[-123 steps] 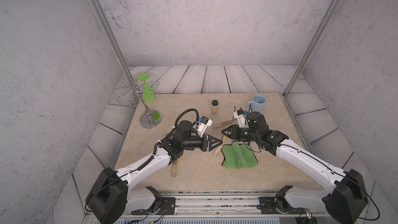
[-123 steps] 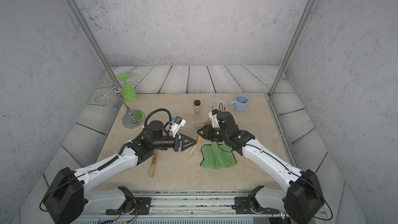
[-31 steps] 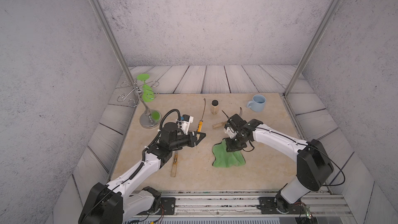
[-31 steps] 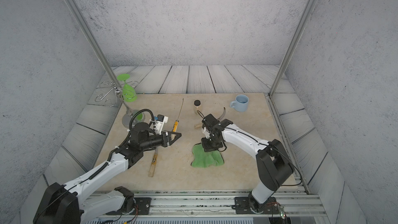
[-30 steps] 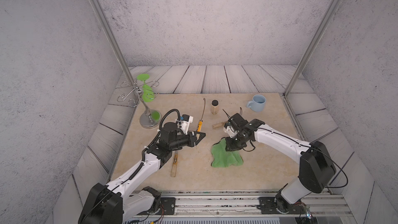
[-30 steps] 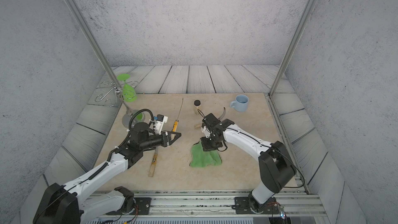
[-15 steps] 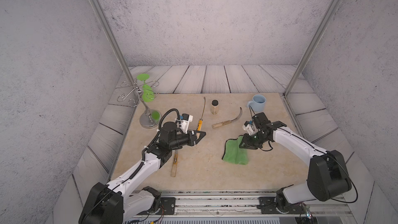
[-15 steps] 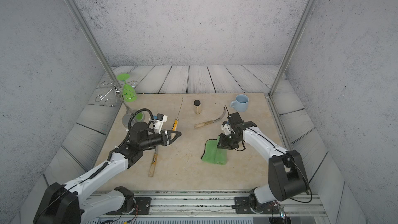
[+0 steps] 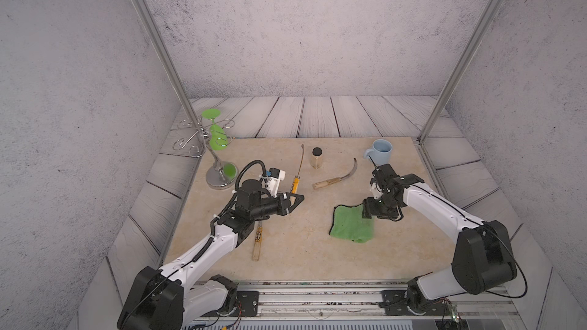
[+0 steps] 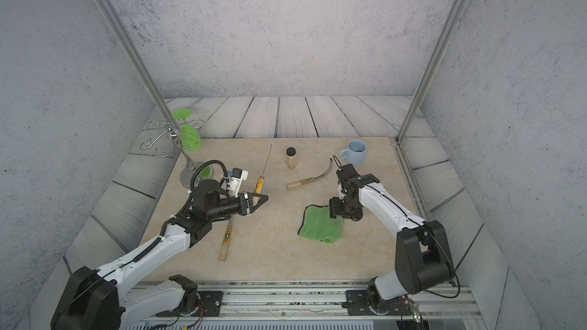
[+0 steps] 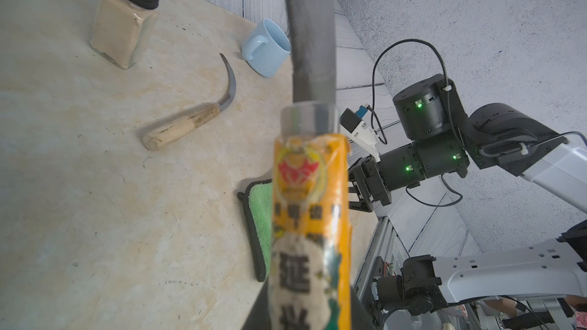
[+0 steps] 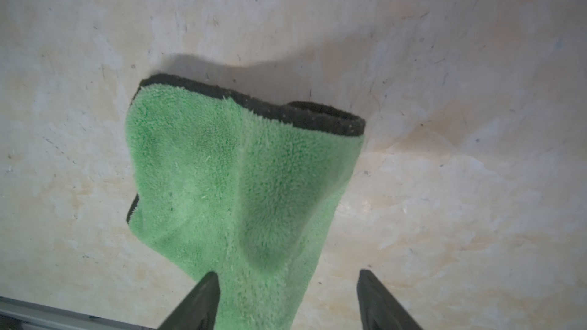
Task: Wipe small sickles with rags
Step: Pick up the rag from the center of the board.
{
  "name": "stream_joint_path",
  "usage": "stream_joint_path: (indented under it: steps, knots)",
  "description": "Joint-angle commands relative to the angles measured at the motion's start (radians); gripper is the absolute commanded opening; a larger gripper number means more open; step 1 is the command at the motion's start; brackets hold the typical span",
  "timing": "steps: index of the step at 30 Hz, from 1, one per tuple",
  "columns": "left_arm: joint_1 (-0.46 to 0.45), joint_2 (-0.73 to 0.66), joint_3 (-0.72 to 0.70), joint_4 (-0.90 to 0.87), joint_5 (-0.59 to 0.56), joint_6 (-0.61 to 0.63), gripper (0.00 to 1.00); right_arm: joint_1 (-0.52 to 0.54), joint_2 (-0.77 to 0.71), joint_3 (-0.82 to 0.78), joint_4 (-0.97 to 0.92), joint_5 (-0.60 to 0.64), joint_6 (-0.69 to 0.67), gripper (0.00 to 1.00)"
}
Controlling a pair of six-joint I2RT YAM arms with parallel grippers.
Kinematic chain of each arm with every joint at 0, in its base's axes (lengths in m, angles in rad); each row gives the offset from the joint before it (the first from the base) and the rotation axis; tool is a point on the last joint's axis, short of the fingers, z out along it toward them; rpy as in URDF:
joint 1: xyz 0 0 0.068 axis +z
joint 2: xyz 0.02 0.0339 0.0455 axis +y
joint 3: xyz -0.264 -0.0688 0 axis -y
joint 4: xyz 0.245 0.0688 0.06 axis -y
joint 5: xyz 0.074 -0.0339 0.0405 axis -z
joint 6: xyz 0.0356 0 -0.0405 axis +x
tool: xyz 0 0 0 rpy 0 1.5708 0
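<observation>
My left gripper (image 9: 297, 200) clamped the yellow-labelled grey-bladed sickle (image 9: 296, 182) while my open right gripper (image 12: 289, 300) could have lost the fluffy green rag (image 12: 241, 169) by pinching shallowly.

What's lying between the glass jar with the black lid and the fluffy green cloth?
A small sickle with a curved grey blade and plain wooden handle lies between the glass jar and the green cloth, touching neither, as both top views show.

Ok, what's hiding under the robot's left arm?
A small sickle lies on the table there. Only its pale wooden handle with a dark label pokes out. Its blade end is covered by the left arm, so it cannot be seen.
</observation>
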Motion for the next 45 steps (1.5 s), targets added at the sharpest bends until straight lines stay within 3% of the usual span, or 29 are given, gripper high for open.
stream_joint_path:
  steps: [1, 8, 18, 24, 29, 35, 45]
  knots:
    - [0.01, 0.013, 0.019, 0.044, 0.029, 0.003, 0.0, 0.0, -0.024, -0.023, -0.016, -0.008, 0.021, 0.75]
    - [0.01, 0.024, 0.024, 0.041, 0.05, 0.006, 0.0, 0.0, 0.087, -0.058, 0.08, -0.08, 0.03, 0.77]
    - [0.01, 0.029, 0.025, 0.043, 0.039, 0.005, 0.0, 0.006, 0.073, -0.031, 0.159, -0.282, 0.017, 0.31]
    - [0.01, 0.032, 0.026, 0.048, 0.044, 0.003, 0.0, 0.006, -0.027, -0.051, 0.249, -0.533, 0.041, 0.24]
    - [0.01, 0.029, 0.026, 0.048, 0.048, 0.002, 0.0, -0.006, -0.061, -0.061, 0.257, -0.61, 0.036, 0.22]
    - [0.01, 0.012, 0.018, 0.038, 0.039, 0.008, 0.0, -0.08, -0.073, -0.049, 0.093, -0.439, -0.06, 0.2]
    - [0.01, 0.031, 0.022, 0.057, 0.047, 0.005, 0.0, -0.108, -0.15, 0.184, -0.229, 0.117, -0.129, 0.19]
